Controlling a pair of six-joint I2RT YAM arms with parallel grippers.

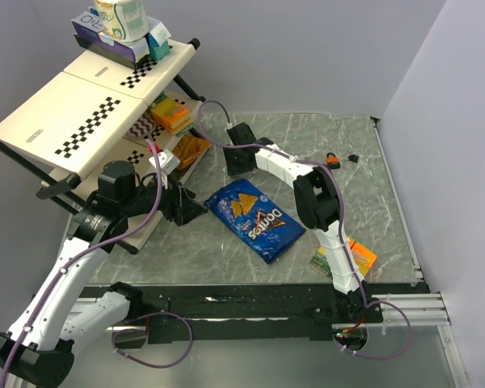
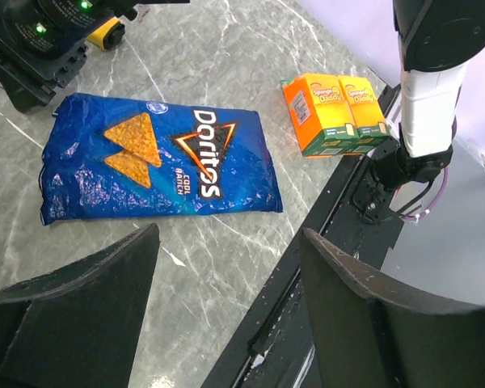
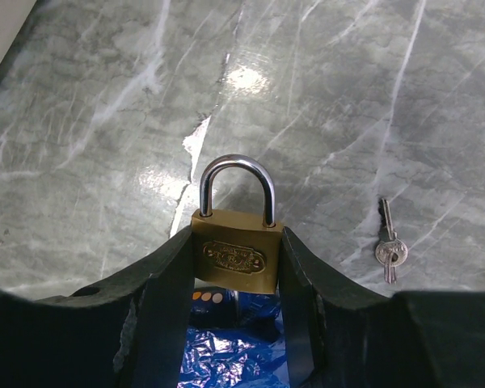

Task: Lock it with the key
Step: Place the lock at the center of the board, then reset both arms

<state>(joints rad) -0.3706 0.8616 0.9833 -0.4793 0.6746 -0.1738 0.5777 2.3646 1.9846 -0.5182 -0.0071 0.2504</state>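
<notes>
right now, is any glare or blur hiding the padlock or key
Right wrist: padlock and key sharp; glare blooms on the marble table beyond them, hiding neither. Left wrist: Doritos bag crisp, near fingers dark. Top external: evenly lit, key not discernible.

My right fingers (image 3: 158, 299) are matt black plastic, faintly grainy. The padlock (image 3: 236, 260) has a satin brass body with a stamped oval plate; its shackle (image 3: 236, 160) is polished, mirror-bright steel. The key (image 3: 389, 250) is plain silvery metal. The table (image 3: 347, 97) is smooth grey marble-look, glossy with glare. The chip bag (image 2: 158, 158) is shiny, crinkled film
</notes>
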